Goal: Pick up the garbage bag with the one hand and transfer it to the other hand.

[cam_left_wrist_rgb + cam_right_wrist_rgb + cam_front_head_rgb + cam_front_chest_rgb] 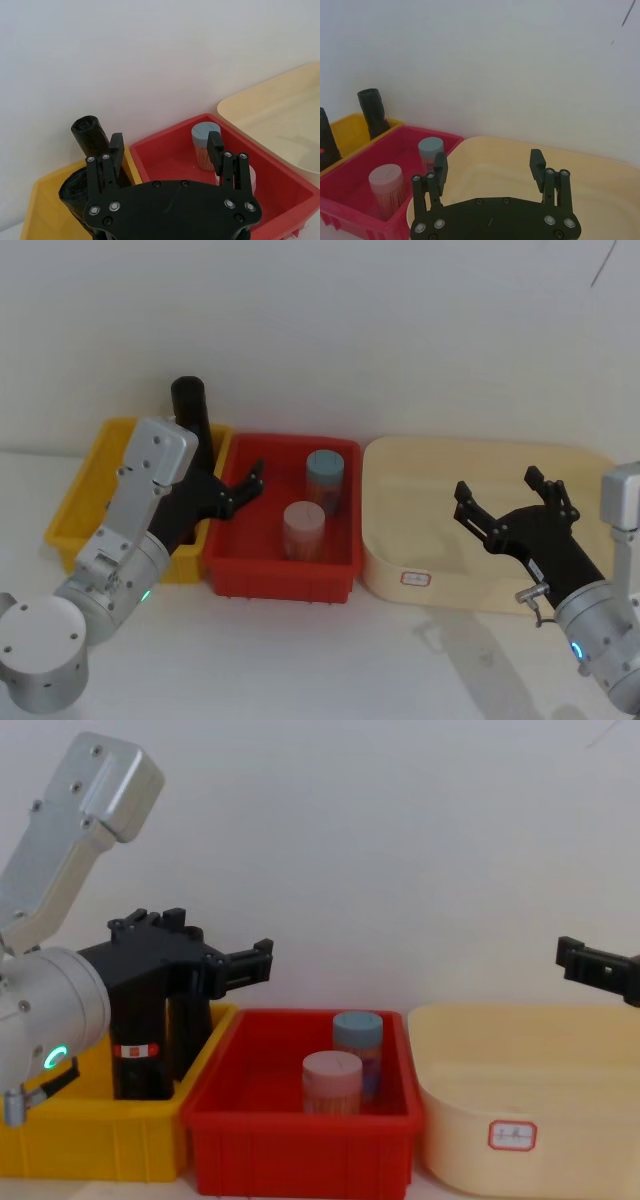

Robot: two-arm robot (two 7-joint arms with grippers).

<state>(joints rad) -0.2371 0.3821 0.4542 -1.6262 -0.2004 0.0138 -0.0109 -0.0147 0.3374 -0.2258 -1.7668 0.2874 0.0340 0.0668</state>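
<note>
White wall and white tabletop [300, 660] frame three containers in a row — a cream tub [450, 445], a red bin [280, 580], a yellow bin [75, 510]. Over the tub hangs the right gripper [498, 485], fingers spread. The left gripper [165, 145] hovers over the yellow-red border, fingers wide apart, gripping nothing. The garbage bag [138, 1070] stands upright in the yellow bin — beside a slimmer black roll [188, 405].

The left gripper [165, 145] hides the upper part of the garbage bag [72, 192].
</note>
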